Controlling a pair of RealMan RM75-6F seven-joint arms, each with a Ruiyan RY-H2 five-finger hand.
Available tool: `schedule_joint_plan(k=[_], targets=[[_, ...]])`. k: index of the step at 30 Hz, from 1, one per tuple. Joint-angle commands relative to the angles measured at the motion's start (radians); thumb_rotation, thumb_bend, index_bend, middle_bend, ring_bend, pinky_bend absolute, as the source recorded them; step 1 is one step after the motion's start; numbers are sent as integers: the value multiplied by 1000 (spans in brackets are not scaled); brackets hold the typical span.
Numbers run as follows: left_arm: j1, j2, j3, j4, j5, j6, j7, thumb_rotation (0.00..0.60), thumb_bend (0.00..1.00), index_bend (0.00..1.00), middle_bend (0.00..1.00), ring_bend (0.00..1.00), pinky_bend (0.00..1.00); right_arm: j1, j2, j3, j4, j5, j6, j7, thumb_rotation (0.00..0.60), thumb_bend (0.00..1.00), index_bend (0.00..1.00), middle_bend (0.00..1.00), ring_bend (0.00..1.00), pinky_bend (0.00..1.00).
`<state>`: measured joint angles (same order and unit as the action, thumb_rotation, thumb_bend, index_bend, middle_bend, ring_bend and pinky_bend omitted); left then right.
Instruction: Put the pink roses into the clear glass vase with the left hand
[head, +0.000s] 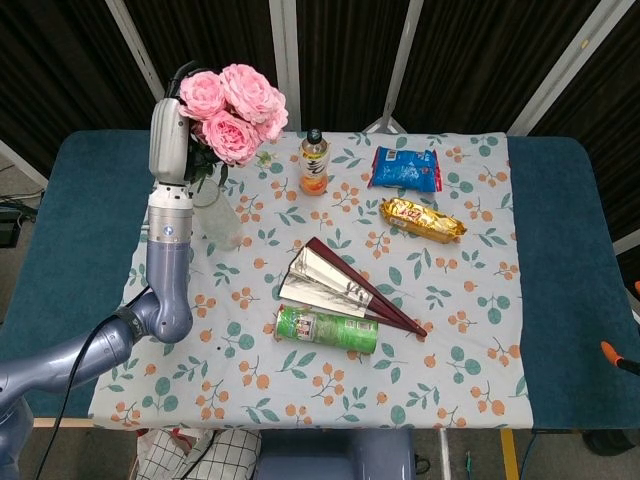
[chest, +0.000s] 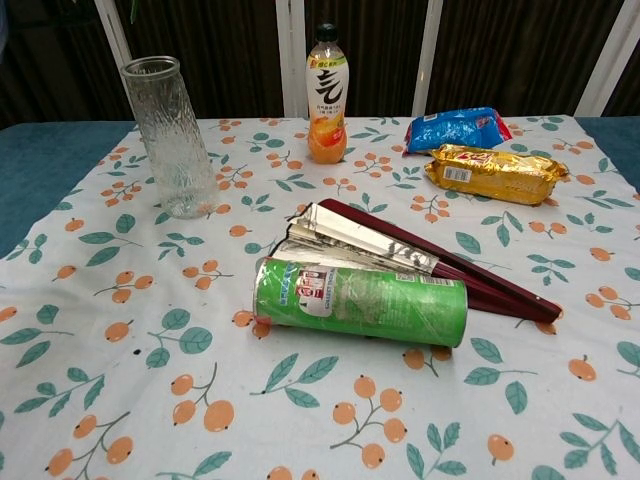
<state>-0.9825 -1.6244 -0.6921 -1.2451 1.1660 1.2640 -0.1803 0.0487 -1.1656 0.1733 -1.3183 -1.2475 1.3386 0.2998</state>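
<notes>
In the head view my left hand (head: 168, 135) is raised high over the table's back left and grips the stems of the pink roses (head: 234, 107). The blooms stand above and to the right of the hand. The clear glass vase (chest: 170, 136) stands upright and empty on the floral cloth; in the head view the vase (head: 222, 222) shows partly behind my left forearm, below the roses. The chest view shows neither the hand nor the roses. My right hand is out of the chest view.
An orange drink bottle (head: 314, 163) stands at the back centre. A blue snack bag (head: 405, 168) and a gold snack bar (head: 423, 220) lie at the back right. A folded fan (head: 345, 288) and a green can (head: 327, 329) lie mid-table. My right hand's orange fingertips (head: 620, 353) show at the right edge.
</notes>
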Motion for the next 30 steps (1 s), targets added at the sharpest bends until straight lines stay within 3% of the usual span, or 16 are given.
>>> schedule_joint_plan(k=[1,30], targets=[[-4,-14,15,36,-14,-8,-21,600,362,466,617,256,134,0,-2,0,3,2,-6,2,600,240,149,45,108,79],[-65,-132,84,372,-7,3,-211,600,361,458,604,256,134,2,-14,8,20,8,-24,-6,600,240,149,44,107,79]])
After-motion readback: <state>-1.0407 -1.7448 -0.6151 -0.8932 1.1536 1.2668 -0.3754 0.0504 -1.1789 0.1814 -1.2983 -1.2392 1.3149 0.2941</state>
